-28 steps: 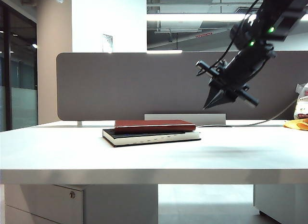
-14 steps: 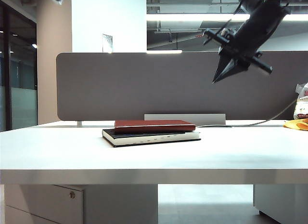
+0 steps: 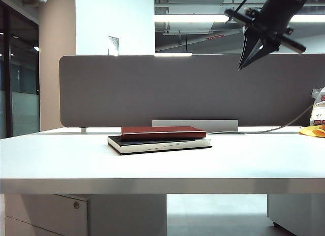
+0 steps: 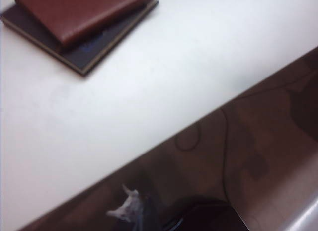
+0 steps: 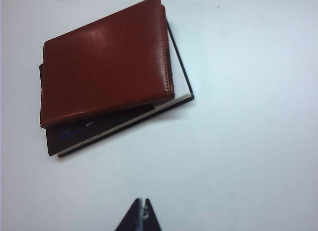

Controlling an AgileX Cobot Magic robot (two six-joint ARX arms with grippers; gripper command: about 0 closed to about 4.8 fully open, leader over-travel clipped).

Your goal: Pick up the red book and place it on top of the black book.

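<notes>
Looking done imo: red book [image 3: 163,132] lies flat on the black book [image 3: 160,143], mid table [image 3: 254,162]. Right gripper [image 3: 247,57] high up far right, pressed together, empty. Left gripper not visible, can't tell.

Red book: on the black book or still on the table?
On it. The red book lies flat on the black book, skewed in the right wrist view, black cover showing; right claw shut, high above.

one red book [image 3: 163,132], one black book [image 3: 160,143] — stacked
</notes>
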